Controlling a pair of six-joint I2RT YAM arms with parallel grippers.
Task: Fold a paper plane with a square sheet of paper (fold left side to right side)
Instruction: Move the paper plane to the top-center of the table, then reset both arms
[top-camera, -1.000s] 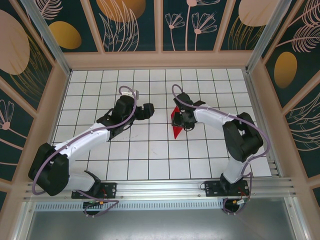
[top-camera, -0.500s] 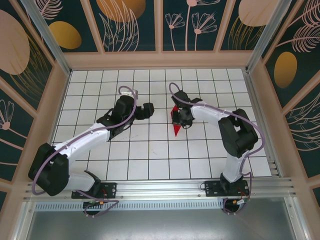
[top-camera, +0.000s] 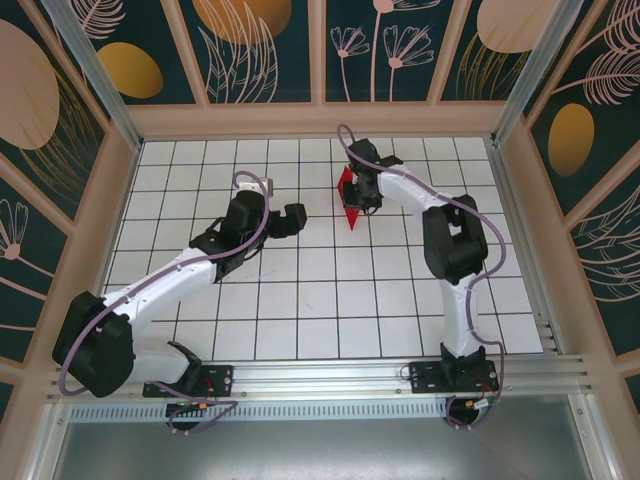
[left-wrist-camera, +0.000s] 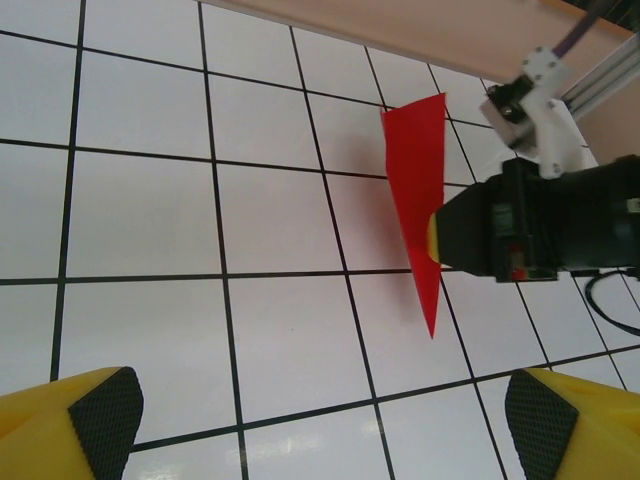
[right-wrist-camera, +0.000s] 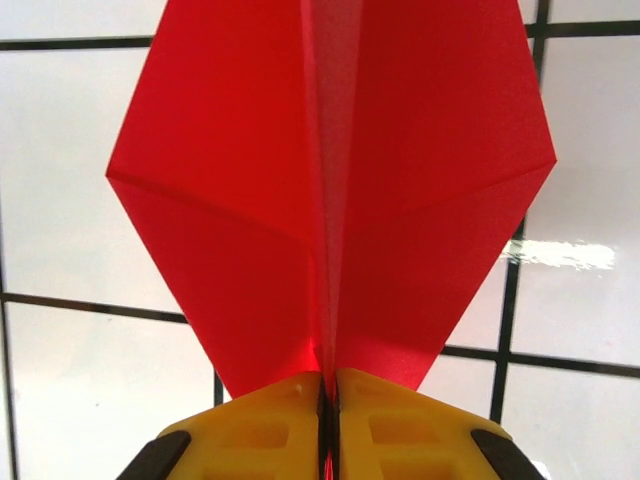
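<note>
Right claw (right-wrist-camera: 328, 388): clenched. In the right wrist view its two yellow fingers (right-wrist-camera: 262, 425) meet with no gap, pinching the centre crease of the paper plane (right-wrist-camera: 330, 190).

Left claw (left-wrist-camera: 320, 428): released, grasping nothing. In the left wrist view its black-padded yellow fingertips (left-wrist-camera: 95, 420) sit at the two lower corners with bare tiles between them.

Differences between views:
- The right wrist view shows the plane face-on. Two red wings spread to either side of the pinched crease, each with a diagonal fold line. The far end runs off the top of the frame.
- The left wrist view shows the same plane (left-wrist-camera: 415, 180) side-on as a slim wedge. The dark body of the right claw (left-wrist-camera: 540, 230) covers part of its right edge, and a faint shadow lies on the tiles to its left. Whether the paper touches the white gridded worktop (top-camera: 300, 300) cannot be told.
- The top view places the plane (top-camera: 347, 188) over the far-centre tiles. The right claw (top-camera: 358, 192) is against its right side. The left claw (top-camera: 297, 217) is apart from it, to the left and slightly nearer.

Orientation: in the top view the long axis runs far to near. The broad end faces the back wall and the sharp tip points towards the arm bases.
</note>
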